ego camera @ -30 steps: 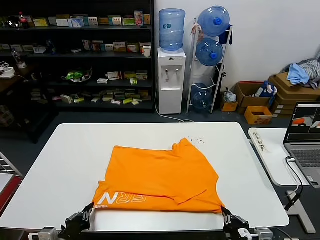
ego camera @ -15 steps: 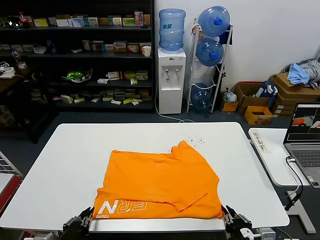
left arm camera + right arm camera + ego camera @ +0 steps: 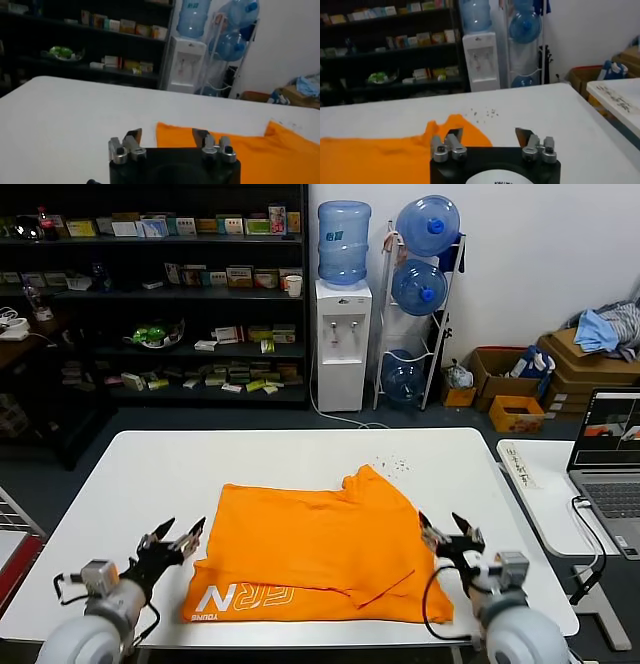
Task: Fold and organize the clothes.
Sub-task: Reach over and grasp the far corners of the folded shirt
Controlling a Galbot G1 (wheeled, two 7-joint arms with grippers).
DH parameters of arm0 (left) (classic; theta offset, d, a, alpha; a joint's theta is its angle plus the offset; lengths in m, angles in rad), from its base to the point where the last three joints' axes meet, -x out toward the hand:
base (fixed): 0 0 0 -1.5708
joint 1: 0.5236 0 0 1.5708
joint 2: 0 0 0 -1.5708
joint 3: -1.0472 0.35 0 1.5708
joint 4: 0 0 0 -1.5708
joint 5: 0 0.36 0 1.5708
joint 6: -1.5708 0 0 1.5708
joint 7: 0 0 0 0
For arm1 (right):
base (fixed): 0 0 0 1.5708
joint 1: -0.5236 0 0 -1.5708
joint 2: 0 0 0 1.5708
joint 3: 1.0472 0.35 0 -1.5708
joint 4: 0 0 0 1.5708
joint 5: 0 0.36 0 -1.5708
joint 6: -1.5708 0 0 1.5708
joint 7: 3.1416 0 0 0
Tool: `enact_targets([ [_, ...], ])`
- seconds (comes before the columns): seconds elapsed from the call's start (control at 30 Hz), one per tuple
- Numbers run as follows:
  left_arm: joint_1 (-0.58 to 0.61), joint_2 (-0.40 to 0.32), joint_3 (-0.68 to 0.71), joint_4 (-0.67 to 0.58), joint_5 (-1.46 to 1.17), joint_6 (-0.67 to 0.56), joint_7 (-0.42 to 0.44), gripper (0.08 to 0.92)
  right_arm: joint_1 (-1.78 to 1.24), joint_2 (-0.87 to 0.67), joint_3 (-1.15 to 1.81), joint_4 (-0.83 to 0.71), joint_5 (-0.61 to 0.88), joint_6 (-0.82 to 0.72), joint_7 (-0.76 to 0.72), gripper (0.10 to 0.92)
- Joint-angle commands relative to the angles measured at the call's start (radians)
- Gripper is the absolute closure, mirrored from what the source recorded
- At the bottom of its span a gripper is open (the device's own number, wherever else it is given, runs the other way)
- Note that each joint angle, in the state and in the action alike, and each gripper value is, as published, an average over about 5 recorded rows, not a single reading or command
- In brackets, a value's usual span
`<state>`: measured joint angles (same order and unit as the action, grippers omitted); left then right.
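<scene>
Both grippers released shirt hem, lifted; left gripper (image 3: 178,536) and right gripper (image 3: 445,534) spread, orange T-shirt (image 3: 320,544) flat on table (image 3: 150,474)

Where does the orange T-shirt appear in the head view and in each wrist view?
Head view: orange T-shirt lies folded mid-table, between both raised hands.
Left wrist view: it lies just beyond the open left hand.
Right wrist view: it lies past the open right hand.
Shared landmark: the white water dispenser behind the table.

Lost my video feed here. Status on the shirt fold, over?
Left gripper and right gripper both open, empty, flanking the shirt. Orange T-shirt lies folded on the white table, lettering at near edge. Nothing in the way.
</scene>
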<state>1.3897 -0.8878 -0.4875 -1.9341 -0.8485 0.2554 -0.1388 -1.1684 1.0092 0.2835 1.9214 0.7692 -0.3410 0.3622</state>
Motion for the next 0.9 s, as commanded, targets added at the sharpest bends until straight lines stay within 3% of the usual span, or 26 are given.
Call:
enact_targets([
  [0.03,-0.489,0.022,0.244,0.376,-0.063,0.001,0.047,0.21,0.488,0.103,-0.191,-0.383,0.014,-0.007,-0.011,0.208],
  [0.23,-0.578,-0.032,0.318,0.535,-0.052,0.002,0.082,0.178,0.588,0.203,-0.26,-0.596,-0.001,-0.017,-0.071,0.203],
  [0.4,-0.593,-0.055,0.338,0.582,-0.032,0.008,0.089,0.177,0.604,0.269,-0.279,-0.691,-0.036,-0.036,-0.102,0.203],
  [0.9,-0.58,-0.068,0.359,0.589,0.009,0.008,0.113,0.177,0.592,0.316,-0.303,-0.731,-0.078,-0.082,-0.092,0.203],
])
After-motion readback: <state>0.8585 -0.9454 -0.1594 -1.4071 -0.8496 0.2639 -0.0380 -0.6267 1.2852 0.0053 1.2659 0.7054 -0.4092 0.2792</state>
